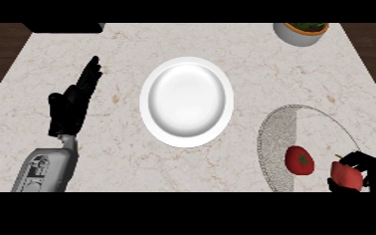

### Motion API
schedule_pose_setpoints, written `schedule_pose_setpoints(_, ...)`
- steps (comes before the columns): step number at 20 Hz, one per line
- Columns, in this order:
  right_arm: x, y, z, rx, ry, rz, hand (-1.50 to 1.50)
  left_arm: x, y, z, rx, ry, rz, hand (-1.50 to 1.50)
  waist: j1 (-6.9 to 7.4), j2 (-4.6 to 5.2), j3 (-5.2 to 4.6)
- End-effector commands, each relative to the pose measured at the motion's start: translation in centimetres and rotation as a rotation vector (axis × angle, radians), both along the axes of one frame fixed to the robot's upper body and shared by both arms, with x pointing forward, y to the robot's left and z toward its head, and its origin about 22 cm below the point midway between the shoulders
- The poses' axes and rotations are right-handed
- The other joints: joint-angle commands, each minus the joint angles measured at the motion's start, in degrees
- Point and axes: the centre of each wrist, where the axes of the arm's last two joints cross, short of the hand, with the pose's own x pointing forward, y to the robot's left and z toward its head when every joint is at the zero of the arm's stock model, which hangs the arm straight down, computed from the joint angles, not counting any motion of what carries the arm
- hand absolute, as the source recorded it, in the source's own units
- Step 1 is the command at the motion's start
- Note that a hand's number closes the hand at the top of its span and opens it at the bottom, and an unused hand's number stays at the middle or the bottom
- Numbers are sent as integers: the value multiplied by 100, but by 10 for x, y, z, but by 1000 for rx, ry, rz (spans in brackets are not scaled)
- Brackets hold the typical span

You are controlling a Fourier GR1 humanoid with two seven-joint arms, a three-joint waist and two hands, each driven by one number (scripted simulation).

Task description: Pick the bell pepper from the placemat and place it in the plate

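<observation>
A white plate (186,101) lies in the middle of the marble counter. At the lower right is a round grey speckled placemat (275,139). My right hand (361,161) shows at the right edge over the placemat's right side. Its fingers curl round a red bell pepper (346,175) with a green stem, and much of the hand is cut off by the view's edge. A second red fruit with a dark green top, like a tomato (300,160), rests on the placemat just left of the hand. My left hand (72,105) rests open at the left, fingers straight.
A white bowl holding something orange and green (301,32) stands at the counter's back right corner. A dark object (62,27) sits at the back left edge. Dark wood floor shows beyond both side edges of the counter.
</observation>
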Motion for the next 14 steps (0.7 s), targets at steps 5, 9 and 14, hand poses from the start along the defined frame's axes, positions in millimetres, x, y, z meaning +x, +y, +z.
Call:
schedule_pose_setpoints(5,7,51,8,-79,130,156,150,8,-9,14,1,-1,-14,0,9,13,20)
schedule_pose_setpoints(9,6,100,14,-85,47,171,150,3,9,13,-2,0,0,0,4,8,21)
schedule_pose_setpoints(14,13,106,68,-140,-298,225,150,1,-2,6,-2,-8,0,0,-16,-16,20)
